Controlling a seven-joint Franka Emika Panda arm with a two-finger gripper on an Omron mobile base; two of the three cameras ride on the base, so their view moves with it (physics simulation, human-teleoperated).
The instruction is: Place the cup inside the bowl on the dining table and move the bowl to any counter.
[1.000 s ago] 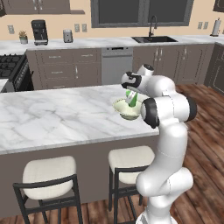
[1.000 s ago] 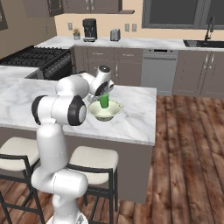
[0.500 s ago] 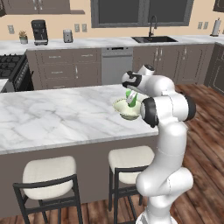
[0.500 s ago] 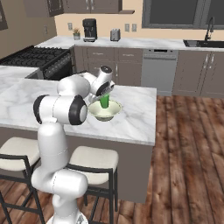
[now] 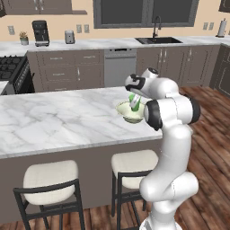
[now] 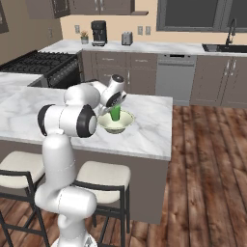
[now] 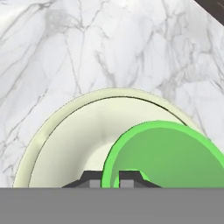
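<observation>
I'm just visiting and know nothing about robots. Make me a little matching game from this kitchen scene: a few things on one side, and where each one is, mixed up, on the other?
Things:
1. cup
2. bowl
3. gripper
4. coffee maker

Places or states:
A. on the far counter by the beige wall
B. shut on the green rim
C. resting on the marble dining table
D. being lowered into the bowl

Pairs: 1-D, 2-C, 3-B, 4-A

Home kitchen, stove (image 5: pixel 10 67), sink (image 5: pixel 158 40), dishwasher (image 5: pixel 119 66), marble island (image 5: pixel 54 119), stools (image 5: pixel 49 179)
</observation>
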